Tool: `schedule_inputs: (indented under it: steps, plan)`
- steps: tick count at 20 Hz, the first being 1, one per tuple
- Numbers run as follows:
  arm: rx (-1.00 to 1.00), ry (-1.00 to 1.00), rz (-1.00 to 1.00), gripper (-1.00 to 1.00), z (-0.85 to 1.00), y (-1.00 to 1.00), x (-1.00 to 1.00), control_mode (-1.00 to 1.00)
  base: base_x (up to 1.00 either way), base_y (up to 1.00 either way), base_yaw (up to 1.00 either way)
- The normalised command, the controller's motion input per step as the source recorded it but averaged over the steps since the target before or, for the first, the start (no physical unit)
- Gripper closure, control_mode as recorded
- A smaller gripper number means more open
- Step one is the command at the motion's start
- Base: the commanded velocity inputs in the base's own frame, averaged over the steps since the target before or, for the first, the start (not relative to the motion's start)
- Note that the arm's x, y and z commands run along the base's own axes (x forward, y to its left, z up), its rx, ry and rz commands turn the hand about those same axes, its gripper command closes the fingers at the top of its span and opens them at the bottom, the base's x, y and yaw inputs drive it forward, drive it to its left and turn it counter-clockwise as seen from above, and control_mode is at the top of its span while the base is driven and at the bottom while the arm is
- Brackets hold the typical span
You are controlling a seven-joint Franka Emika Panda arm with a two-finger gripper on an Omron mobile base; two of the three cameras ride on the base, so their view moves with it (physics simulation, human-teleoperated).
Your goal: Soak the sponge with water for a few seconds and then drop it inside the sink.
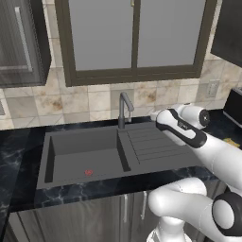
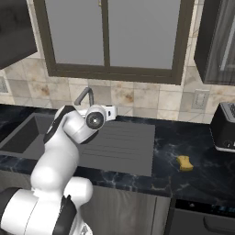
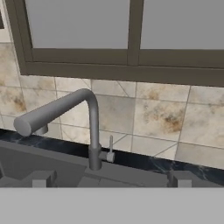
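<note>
My pincer (image 3: pixel 109 183) faces the faucet (image 3: pixel 83 118) straight ahead, its tips spread apart, holding nothing. The sponge (image 2: pixel 184 162) lies well off to my right on the countertop (image 2: pixel 193 137), beyond the sink (image 2: pixel 124 147).

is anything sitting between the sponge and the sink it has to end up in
Nothing visible does. The sponge lies on the black countertop right of the sink, with bare counter between them. The toaster stands farther right, out of the path. No water runs from the faucet.
</note>
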Motion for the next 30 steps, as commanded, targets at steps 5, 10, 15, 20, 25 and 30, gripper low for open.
schedule_inputs:
  steps: [5, 10, 15, 20, 25, 30]
  plan:
    - [0.0, 0.0, 0.0, -1.0, 0.0, 0.0, 0.0, -1.0, 0.0, 0.0, 0.0]
    - [0.0, 0.0, 0.01, -1.0, 0.0, 0.0, 0.0, -1.0, 0.0, 0.0, 0.0]
    - [0.0, 0.0, 0.07, -1.0, -0.01, 0.0, 0.0, -1.0, 0.0, 0.0, 0.0]
    - [0.0, 0.0, 0.12, -1.0, -0.05, 0.0, 0.0, -1.0, 0.0, 0.0, 0.0]
    - [0.0, 0.0, 0.11, -1.0, -0.07, 0.01, 0.0, -1.0, 0.0, 0.0, 0.0]
    - [0.0, -0.01, 0.07, -1.0, -0.19, 0.1, 0.0, -1.0, 0.0, 0.0, 0.0]
